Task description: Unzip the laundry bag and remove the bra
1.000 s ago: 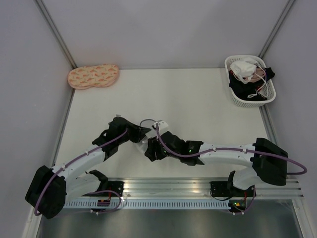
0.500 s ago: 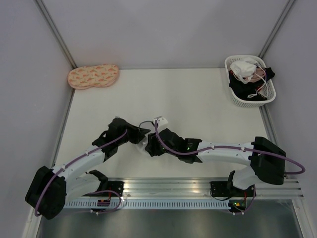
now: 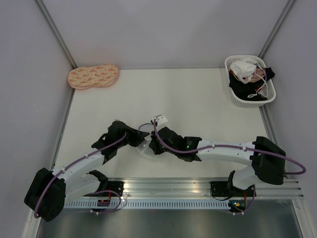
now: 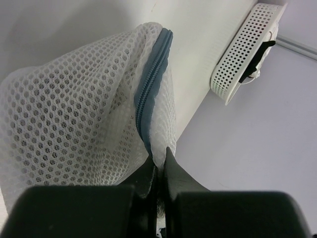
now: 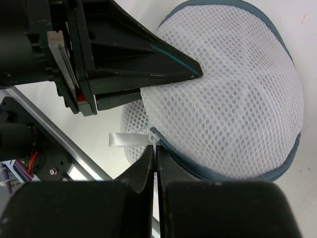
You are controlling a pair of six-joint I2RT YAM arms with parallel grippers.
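Your left pincer (image 4: 158,166) pinches the laundry bag (image 5: 223,94) beside its zip (image 4: 151,84); your right pincer (image 5: 156,153) clamps the zip pull (image 5: 154,135). The white netting hides the bra from you.

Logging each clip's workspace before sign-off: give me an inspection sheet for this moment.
Surface: white table.
Job's things: laundry bag between both pincers, blue-grey zip closed where visible; bra not made out.
Clutter: peach patterned pad far left; white lattice basket far right, holding white garment with pink straps and dark garments.
Grippers: left pincer shut on the bag's zip seam; right pincer shut on zip pull.
Cables: purple cables along both arms.
Surroundings: grey walls; metal rail at near edge.
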